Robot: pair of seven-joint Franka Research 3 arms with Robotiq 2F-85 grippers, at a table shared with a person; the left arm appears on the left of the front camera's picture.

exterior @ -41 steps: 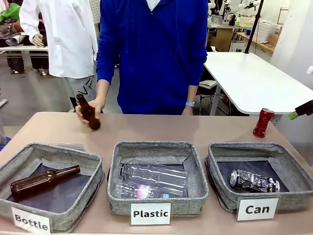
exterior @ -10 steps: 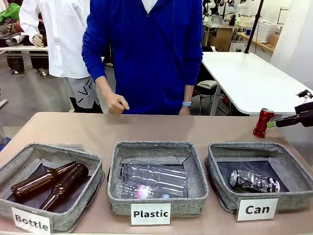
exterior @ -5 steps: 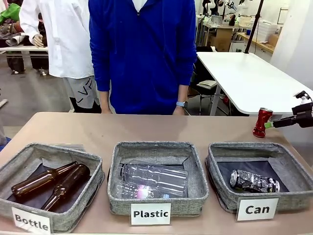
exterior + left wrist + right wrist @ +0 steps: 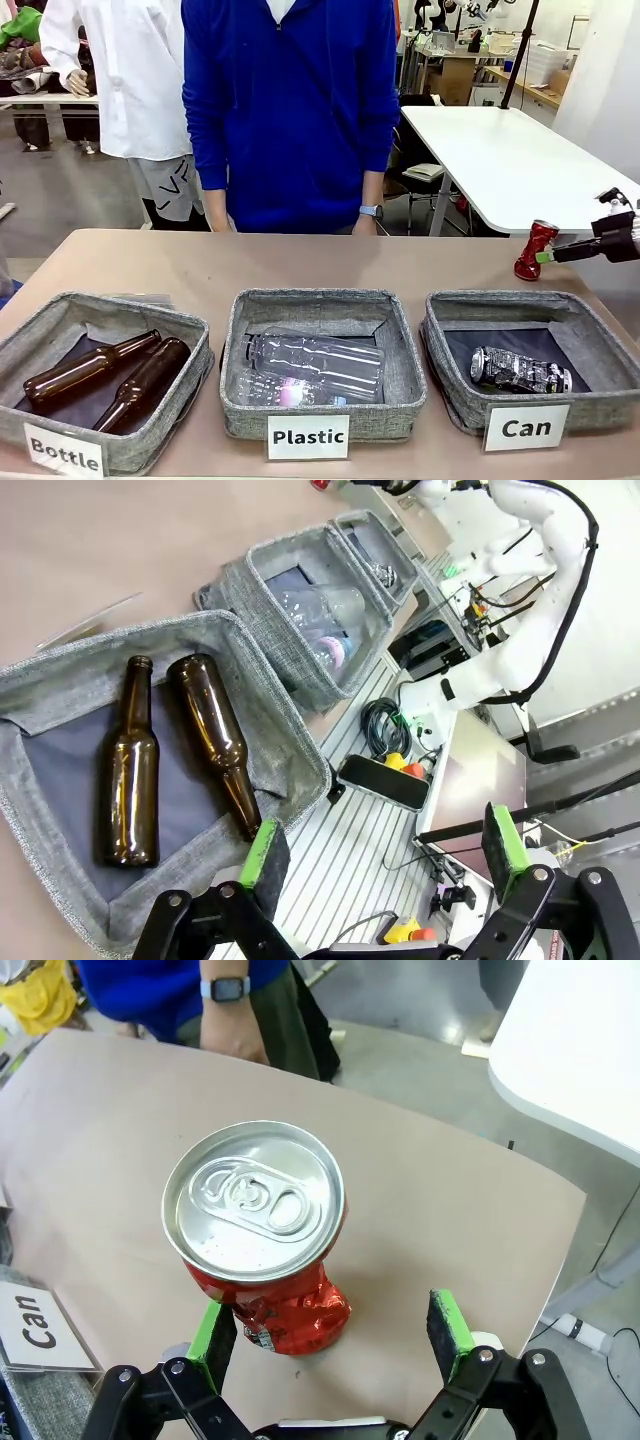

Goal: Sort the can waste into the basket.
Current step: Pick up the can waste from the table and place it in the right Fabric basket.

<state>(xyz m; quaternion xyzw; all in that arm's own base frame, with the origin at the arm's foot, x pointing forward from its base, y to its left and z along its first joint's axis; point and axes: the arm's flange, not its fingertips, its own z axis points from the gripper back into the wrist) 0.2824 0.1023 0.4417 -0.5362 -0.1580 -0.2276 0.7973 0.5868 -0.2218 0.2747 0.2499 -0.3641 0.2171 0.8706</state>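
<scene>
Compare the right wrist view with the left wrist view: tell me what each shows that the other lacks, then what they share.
Right wrist: the open right gripper straddling the upright red can, with a person's hand beyond it.
Left wrist: the open left gripper above two brown bottles lying in a grey basket.
Both: the tan table.

Shiny red can (image 4: 262, 1260) (silver top), grey basket (image 4: 530, 350)

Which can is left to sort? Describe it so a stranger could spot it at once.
Start at the grey fabric basket labelled "Can" on the right of the tan table. Behind it, near the table's far right corner, the dented shiny red can with silver ends stands tilted, between the open right gripper fingers. The crushed black and silver can already lies inside that basket.
</scene>
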